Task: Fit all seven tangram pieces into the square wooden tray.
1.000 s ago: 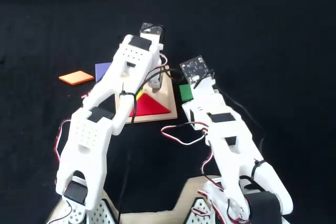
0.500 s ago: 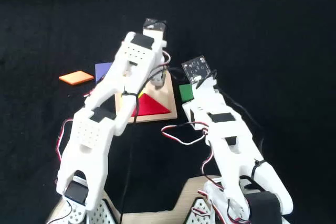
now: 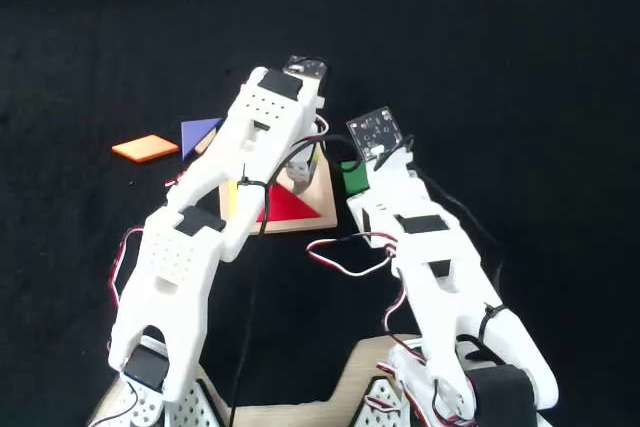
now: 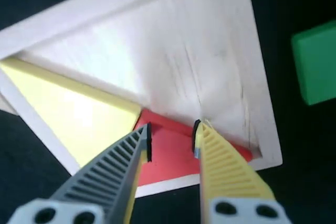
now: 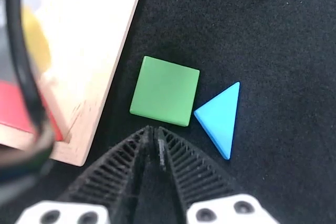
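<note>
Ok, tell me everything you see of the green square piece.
The green square is a flat, matte slab lying on the black cloth beside the wooden tray, apart from it. The blue triangle points a corner at one of its corners; contact unclear. The shut right hand sits at one edge.

A black cloth [image 3: 520, 67] lies spread wide, a pale wooden board [image 3: 292, 415] at its near edge.

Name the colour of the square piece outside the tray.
Green square piece, best in right wrist view.
</note>
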Robot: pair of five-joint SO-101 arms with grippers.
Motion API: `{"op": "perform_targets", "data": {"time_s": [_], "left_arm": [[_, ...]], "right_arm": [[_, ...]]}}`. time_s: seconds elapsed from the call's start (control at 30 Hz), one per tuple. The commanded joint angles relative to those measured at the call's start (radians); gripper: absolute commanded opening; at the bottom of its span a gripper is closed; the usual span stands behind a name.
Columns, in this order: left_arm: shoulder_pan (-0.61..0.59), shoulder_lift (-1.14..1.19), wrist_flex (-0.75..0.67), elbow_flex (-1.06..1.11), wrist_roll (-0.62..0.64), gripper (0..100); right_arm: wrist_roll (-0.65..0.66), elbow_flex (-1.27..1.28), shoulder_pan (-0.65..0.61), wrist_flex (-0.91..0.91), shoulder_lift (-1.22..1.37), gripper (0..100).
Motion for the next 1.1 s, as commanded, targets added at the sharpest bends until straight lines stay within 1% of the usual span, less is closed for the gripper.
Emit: {"op": "perform_targets", "data": {"time_s": [0.0,0.07,0.13,0.2,0.3,0.4,0.43,0.53,0.6,0.7,0.8,0.9,1.0,1.07], "left_arm": [[0.01,-0.025,0.041,-0.067,-0.034,15],[0.001,-0.029,0.081,-0.124,-0.046,15],[-0.031,-0.072,0.163,-0.24,-0.044,15],[-0.073,-0.14,0.167,-0.297,-0.041,15],[-0.131,-0.293,0.167,-0.28,-0.041,15],[-0.194,-0.454,0.166,-0.151,-0.049,15],[-0.219,-0.505,0.166,-0.107,-0.049,15],[-0.323,-0.671,0.166,0.051,-0.051,15],[-0.406,-0.789,0.164,0.157,-0.051,15],[-0.503,-0.948,0.15,0.334,-0.075,15],[-0.555,-1.074,0.057,0.593,-0.107,15],[-0.595,-1.146,-0.11,0.874,-0.101,16],[-0.639,-1.166,-0.288,1.09,-0.098,16],[-0.667,-1.169,-0.368,1.175,-0.098,16]], "right_arm": [[0.009,-0.007,-0.009,-0.018,-0.03,1.5],[0.009,-0.007,-0.009,-0.018,-0.031,1.4],[0.009,-0.007,-0.008,-0.018,-0.035,1.3],[0.009,-0.005,-0.008,-0.018,-0.038,1.2],[0.008,-0.01,0.02,-0.018,-0.039,1.2],[-0.005,-0.039,0.104,-0.015,-0.039,1.2],[-0.029,-0.05,0.132,-0.015,-0.039,1.3],[-0.16,-0.074,0.203,-0.014,-0.039,1.5],[-0.209,-0.087,0.233,-0.011,-0.039,1.5],[-0.195,-0.091,0.232,0.02,-0.039,4.8],[-0.19,-0.091,0.212,0.031,-0.039,13.2],[-0.189,-0.09,0.21,0.031,-0.039,19.9],[-0.189,-0.087,0.209,0.031,-0.033,21.1],[-0.189,-0.084,0.209,0.031,-0.031,21.1]]}}
